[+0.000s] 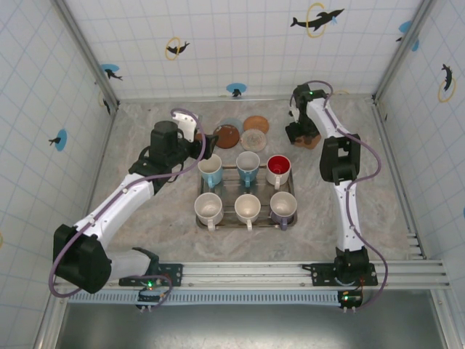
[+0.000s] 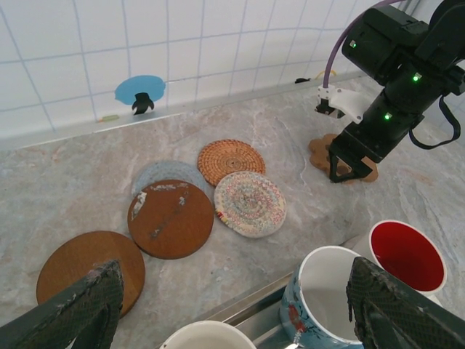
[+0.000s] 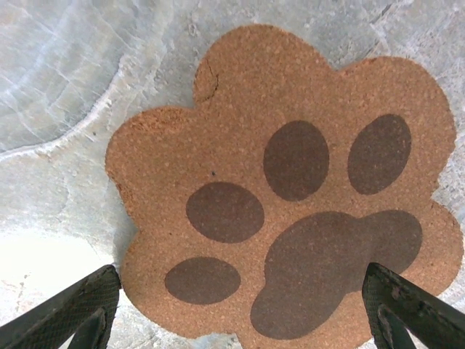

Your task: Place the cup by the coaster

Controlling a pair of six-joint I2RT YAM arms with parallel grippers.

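The left gripper (image 1: pixel 209 142) is spread wide and holds nothing. In its wrist view its two dark fingers (image 2: pixel 80 309) sit at the bottom corners of the frame, with a white cup rim (image 2: pixel 207 334) and a blue patterned cup (image 2: pixel 327 291) low between them. A red-lined cup (image 2: pixel 407 254) stands at the lower right. In the top view this gripper hangs just above centre, at the back edge of a metal tray (image 1: pixel 263 190) that holds six cups in two rows of three. The back row is a pale blue cup (image 1: pixel 211 171), the blue patterned cup (image 1: pixel 248 167) and the red-lined cup (image 1: pixel 278 171). Beyond the tray, round coasters cluster on the marbled tabletop (image 1: pixel 152 211): two dark brown discs (image 2: pixel 171 218), a pale blue one (image 2: pixel 163 174), an orange woven one (image 2: pixel 231 161) and a pastel woven one (image 2: pixel 250 203), several overlapping. The right gripper (image 3: pixel 243 320) is also open and empty, directly over a paw-print cork coaster (image 3: pixel 283 189) lying flat on the marble. In the top view this gripper (image 1: pixel 304 134) is in the upper right, well apart from the tray.
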